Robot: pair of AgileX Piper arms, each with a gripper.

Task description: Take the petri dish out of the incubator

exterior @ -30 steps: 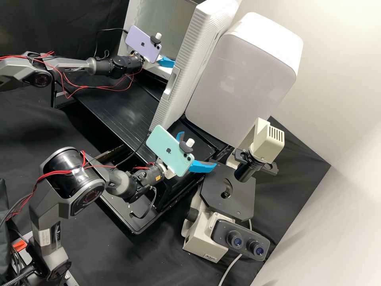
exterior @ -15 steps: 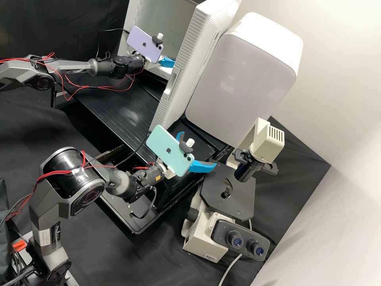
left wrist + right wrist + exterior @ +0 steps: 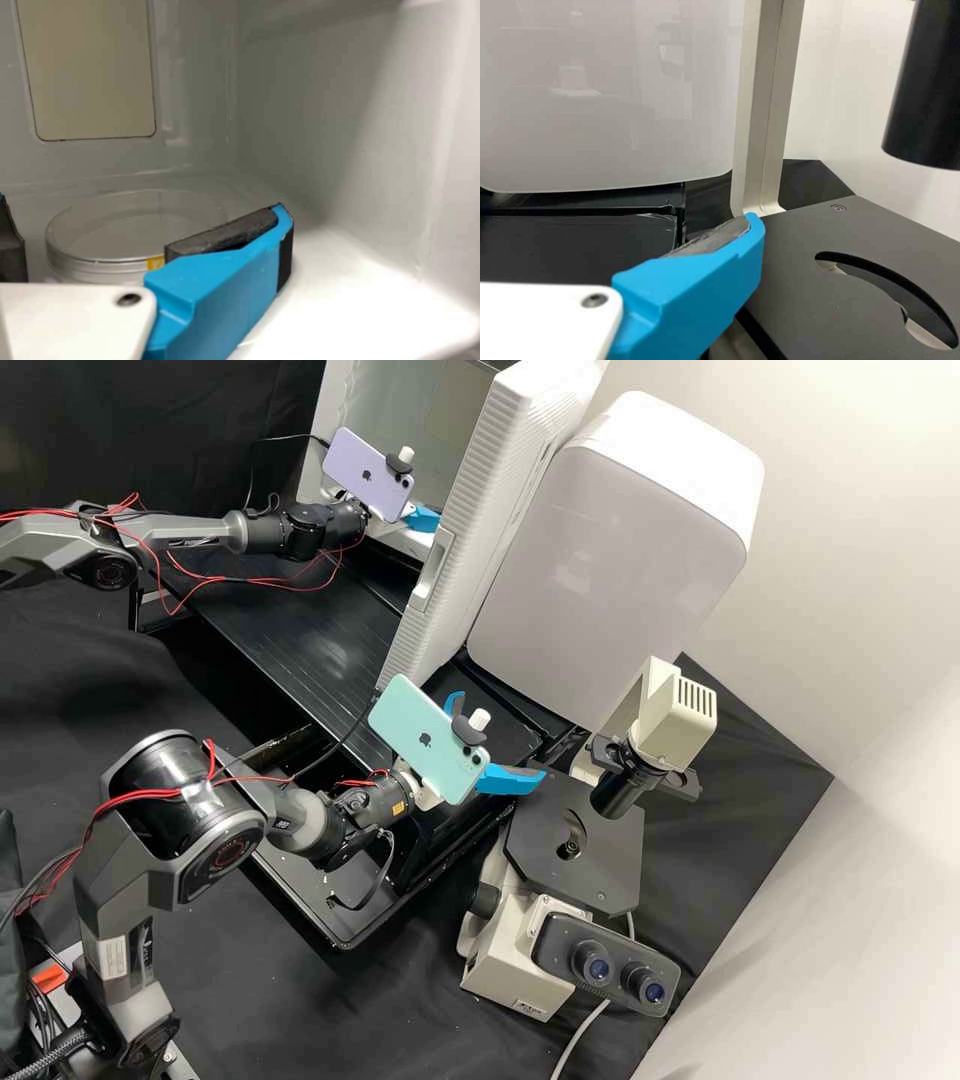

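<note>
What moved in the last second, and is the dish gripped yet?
The left gripper edged slightly deeper into the incubator. It is open at the petri dish and has not closed on it. The right gripper stayed open beside the microscope stage.

One petri dish (image 3: 105, 225); one incubator (image 3: 500, 480); one microscope (image 3: 500, 950); two dark grey arms, left (image 3: 270, 530) and right (image 3: 310, 825); two wrist-mounted phones, purple (image 3: 365, 465) and mint (image 3: 425, 740).
</note>
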